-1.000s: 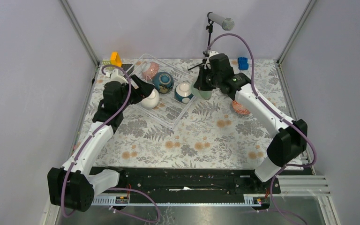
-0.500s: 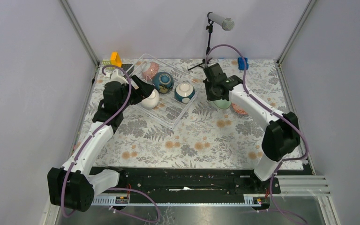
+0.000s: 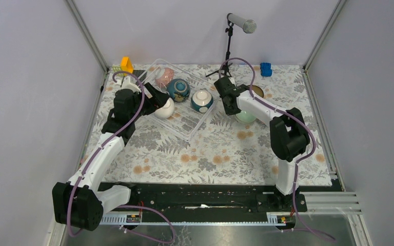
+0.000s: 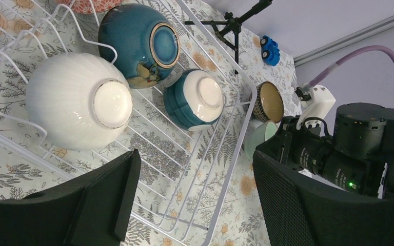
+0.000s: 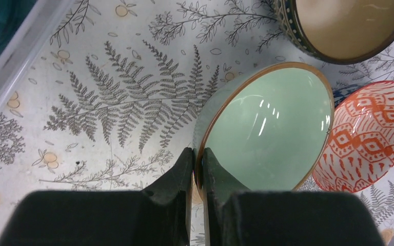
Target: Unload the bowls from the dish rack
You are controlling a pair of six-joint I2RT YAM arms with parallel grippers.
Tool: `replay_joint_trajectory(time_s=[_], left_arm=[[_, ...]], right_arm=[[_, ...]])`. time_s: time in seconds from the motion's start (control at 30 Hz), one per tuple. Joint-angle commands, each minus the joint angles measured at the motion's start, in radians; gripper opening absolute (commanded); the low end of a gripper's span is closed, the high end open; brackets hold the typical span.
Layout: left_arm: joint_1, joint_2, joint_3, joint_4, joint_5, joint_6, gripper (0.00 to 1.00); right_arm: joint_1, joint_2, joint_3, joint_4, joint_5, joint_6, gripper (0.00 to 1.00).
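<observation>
The left tool [image 4: 195, 159] is spread wide near the white bowl [image 4: 79, 102]. That bowl lies in the dish rack [image 4: 230, 164], bottom facing the camera. The right tool [image 5: 198, 159] pinches the rim of the green bowl [image 5: 267, 128], just beside the red bowl [image 5: 369, 138]. The green bowl is round, with no long side, and its mouth is tipped up. I would lower it gently flat onto the surface [image 5: 107, 113], then let go.

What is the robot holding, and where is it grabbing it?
The right gripper pinches the pale green bowl by its rim, one finger inside, one outside. The left gripper is open and holds nothing.
</observation>
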Motion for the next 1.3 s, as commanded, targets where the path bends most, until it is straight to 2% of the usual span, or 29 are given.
replay_joint_trajectory(time_s=[0.0, 0.2, 0.3, 0.4, 0.7, 0.9, 1.03, 1.17, 1.27], left_arm=[[0.004, 0.001, 0.006, 0.012, -0.025, 0.024, 0.85], [0.004, 0.021, 0.007, 0.018, -0.02, 0.024, 0.85], [0.004, 0.026, 0.004, 0.016, -0.023, 0.032, 0.85], [0.004, 0.028, -0.002, 0.017, -0.037, 0.039, 0.86], [0.004, 0.073, 0.0, 0.03, -0.017, 0.036, 0.86], [0.004, 0.108, 0.004, 0.037, -0.005, 0.028, 0.86], [0.003, 0.118, 0.015, 0.034, -0.034, 0.044, 0.92], [-0.003, 0.14, 0.05, 0.004, -0.106, 0.059, 0.99], [-0.005, 0.172, 0.078, -0.001, -0.143, 0.072, 0.99]], right_arm=[[0.005, 0.011, 0.08, 0.029, 0.123, -0.025, 0.09], [0.005, 0.052, 0.107, 0.075, 0.124, -0.029, 0.14], [0.007, 0.053, 0.104, 0.069, 0.132, -0.028, 0.35], [0.006, 0.017, 0.064, 0.086, 0.125, -0.025, 0.5], [0.006, -0.142, -0.009, 0.113, 0.008, 0.008, 0.53], [0.007, -0.315, -0.133, 0.187, -0.091, 0.029, 0.57], [0.007, -0.433, -0.207, 0.244, -0.209, 0.053, 0.72], [0.006, -0.531, -0.267, 0.305, -0.319, 0.08, 0.99], [0.007, -0.56, -0.277, 0.314, -0.324, 0.107, 1.0]])
